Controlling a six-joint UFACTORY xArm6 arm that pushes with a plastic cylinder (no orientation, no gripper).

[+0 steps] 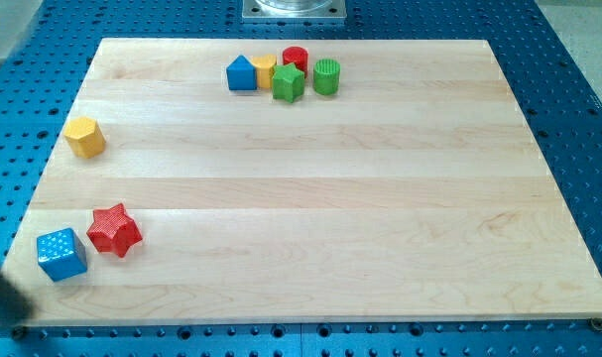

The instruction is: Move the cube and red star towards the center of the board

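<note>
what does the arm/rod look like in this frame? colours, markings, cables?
Little shows. A dark, blurred shape enters at the view's bottom left corner, left of and below the blue cube and red star; probably my rod. It looks black, without visible markings or cables. My tip cannot be made out.

A pale wooden board (320, 198) fills most of the frame, lying on a blue perforated table (578, 89). In the lower left corner of the board sits a blue cube (60, 254), with a red star-shaped block (114, 230) just beside it toward the view's right and slightly higher. Farther up the left edge rests a yellow hexagonal block (84, 136). Near the top centre, five blocks cluster together: a blue house-shaped block (242, 73), a yellow block (265, 68) behind it, a red cylinder (296, 58), a green star-like block (289, 83) and a green cylinder (326, 75). A dark blurred shape at the lower left corner of the frame may be the rod; my tip cannot be made out.
</note>
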